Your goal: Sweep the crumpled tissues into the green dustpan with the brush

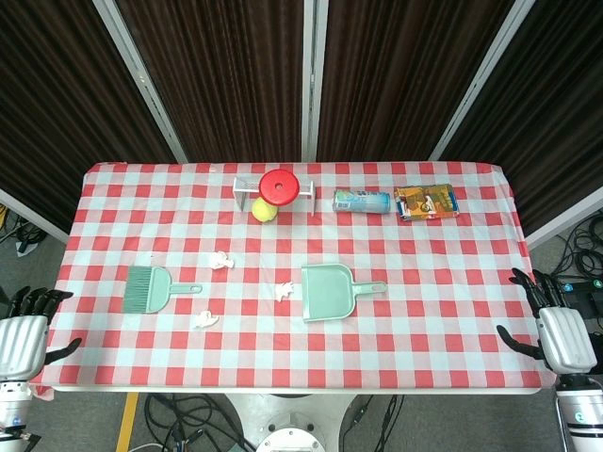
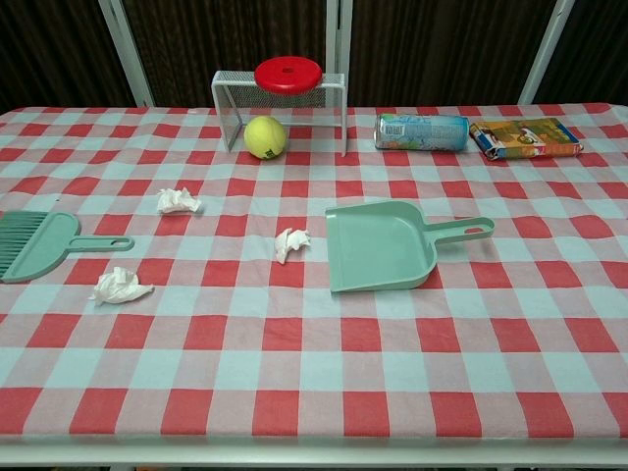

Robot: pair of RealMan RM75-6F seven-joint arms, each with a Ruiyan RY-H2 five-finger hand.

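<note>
Brush (image 1: 149, 288) lies well apart from left hand (image 1: 23, 339) fingers (image 1: 38, 299)

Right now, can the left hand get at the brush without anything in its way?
Probably yes. The left hand sits open at the table's near-left edge, and the brush lies on that side with only bare cloth between them.
</note>
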